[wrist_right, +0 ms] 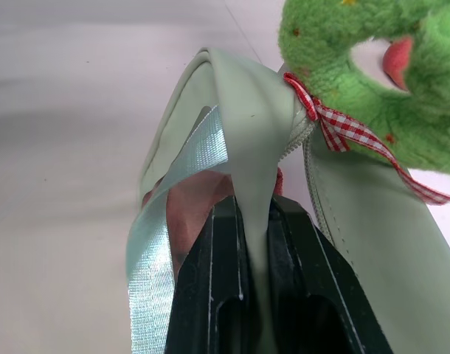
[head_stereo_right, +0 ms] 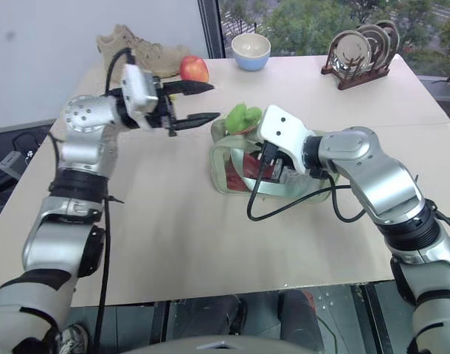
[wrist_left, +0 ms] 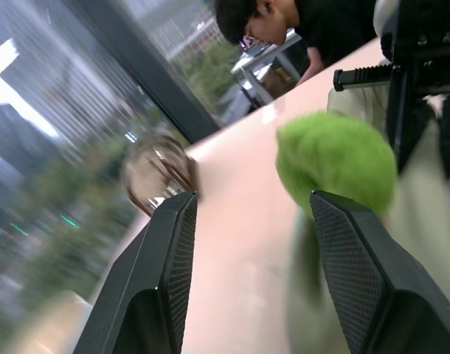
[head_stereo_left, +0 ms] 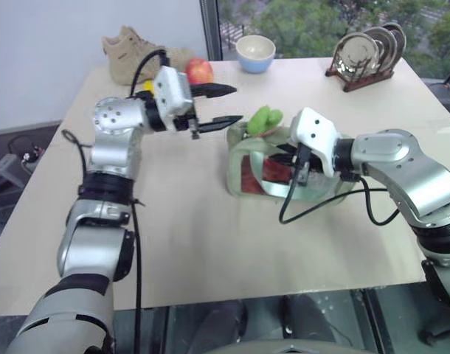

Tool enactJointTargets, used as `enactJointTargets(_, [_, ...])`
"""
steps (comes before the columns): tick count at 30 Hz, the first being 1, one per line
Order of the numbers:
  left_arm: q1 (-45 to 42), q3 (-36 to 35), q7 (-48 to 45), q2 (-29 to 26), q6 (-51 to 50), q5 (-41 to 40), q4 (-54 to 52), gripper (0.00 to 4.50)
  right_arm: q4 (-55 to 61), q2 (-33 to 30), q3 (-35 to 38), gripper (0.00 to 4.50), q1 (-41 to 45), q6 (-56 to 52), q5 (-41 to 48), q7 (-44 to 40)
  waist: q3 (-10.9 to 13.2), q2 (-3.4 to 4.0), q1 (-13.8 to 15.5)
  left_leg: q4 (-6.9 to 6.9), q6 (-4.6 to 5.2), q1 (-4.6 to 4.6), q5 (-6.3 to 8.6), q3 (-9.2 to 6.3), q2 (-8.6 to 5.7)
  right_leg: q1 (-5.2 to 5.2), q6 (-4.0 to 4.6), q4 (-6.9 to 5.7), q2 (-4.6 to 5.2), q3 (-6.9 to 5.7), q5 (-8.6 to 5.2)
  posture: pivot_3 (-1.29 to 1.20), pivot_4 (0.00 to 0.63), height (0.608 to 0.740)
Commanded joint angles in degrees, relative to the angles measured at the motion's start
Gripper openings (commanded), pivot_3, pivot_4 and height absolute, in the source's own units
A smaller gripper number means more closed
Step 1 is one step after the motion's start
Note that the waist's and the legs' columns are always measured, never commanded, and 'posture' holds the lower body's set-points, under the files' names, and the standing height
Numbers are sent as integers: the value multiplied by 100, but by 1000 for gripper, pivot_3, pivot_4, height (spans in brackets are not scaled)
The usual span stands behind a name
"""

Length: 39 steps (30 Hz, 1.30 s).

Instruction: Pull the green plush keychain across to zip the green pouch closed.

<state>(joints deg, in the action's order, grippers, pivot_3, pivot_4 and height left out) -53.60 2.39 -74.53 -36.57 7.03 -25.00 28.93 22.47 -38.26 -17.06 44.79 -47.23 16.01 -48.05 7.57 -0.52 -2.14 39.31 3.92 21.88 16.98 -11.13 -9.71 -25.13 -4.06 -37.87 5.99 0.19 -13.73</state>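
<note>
The green pouch [head_stereo_left: 258,173] sits near the middle of the table [head_stereo_left: 210,243], with red things showing inside it. The green plush keychain [head_stereo_left: 264,119] rests on its top, at the end nearer my left arm. My right end effector [wrist_right: 254,221] is clamped on the green top edge of the pouch. My left end effector [head_stereo_left: 225,105] has its fingers apart, holding nothing, just beside the keychain. One bowl [head_stereo_left: 255,53], one apple [head_stereo_left: 200,71] and one plate rack [head_stereo_left: 369,55] stand far back. The front of the table is bare.

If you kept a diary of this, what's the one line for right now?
left hand open, beside keychain | right hand shut on pouch's top edge | keychain on pouch top
</note>
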Motion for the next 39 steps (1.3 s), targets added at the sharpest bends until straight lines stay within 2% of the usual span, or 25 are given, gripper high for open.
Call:
enactJointTargets(1, [181, -227, -190, -187, -777, -295, -478, 2544, 31, -38, 55, 0, 44, 64, -39, -54, 0, 0, -2, 1, 0, 1, 0, -2, 0, 0, 0, 0, 0, -2, 0, 0, 150, 740])
enactJointTargets(9, [1332, -473, 49, -174, -1580, -487, -1648, 2544, 30, -52, 72, 0, 29, 57, -43, -96, 0, 0, -10, 1, -1, -2, 0, -4, -2, 1, 0, 1, 2, -5, 0, 0, 150, 740])
enactJointTargets(15, [2180, -440, 462, 91, -1906, -508, -2289, 2544, 70, -68, 68, 0, 33, 1, -42, -109, -2, -3, 18, 2, -1, -3, 0, -4, -2, 2, 1, 2, 2, -4, 0, 0, 150, 740])
enactJointTargets(22, [2234, -294, 749, 334, -1681, -134, -2194, 2544, 84, -81, 54, 0, 55, -19, -48, -130, -3, -4, 23, 3, -1, -7, 0, 0, -1, 7, 1, 3, 3, -1, 0, 0, 150, 740])
enactJointTargets(32, [2242, -255, 613, 379, -1464, 47, -2026, 2544, 100, -81, 69, 0, 44, -20, -55, -127, -4, -4, 21, 4, -1, -7, 0, 1, -1, 7, 1, 3, 4, -2, 0, 0, 150, 740])
enactJointTargets(33, [2247, -244, 603, 394, -1443, 64, -2015, 2051, 105, -81, 71, 0, 40, -22, -54, -125, -4, -4, 21, 4, -1, -7, 0, 1, -1, 7, 1, 3, 4, -2, 0, 0, 150, 740])
enactJointTargets(35, [2241, -234, 587, 419, -1421, 83, -1984, 1443, 105, -81, 75, 0, 37, -25, -53, -124, -3, -4, 20, 4, -1, -7, 0, 1, -1, 7, 1, 3, 4, -2, 0, 0, 150, 740])
enactJointTargets(37, [2249, -250, 562, 438, -1394, 98, -1960, 348, 126, -84, 76, 0, 29, -42, -50, -117, -4, -4, 20, 4, -1, -7, 0, 1, -1, 7, 1, 3, 4, -2, 0, 0, 150, 740])
enactJointTargets(38, [2248, -256, 553, 448, -1378, 108, -1942, 37, 132, -86, 78, 0, 26, -50, -46, -116, -4, -4, 20, 4, -1, -7, 0, 1, -1, 7, 1, 3, 4, -2, 0, 0, 150, 740])
enactJointTargets(39, [2251, -264, 542, 456, -1364, 108, -1928, 37, 144, -87, 81, 0, 24, -62, -42, -114, -4, -4, 20, 4, -1, -7, 0, 1, -1, 7, 1, 3, 4, -2, 0, 0, 150, 740])
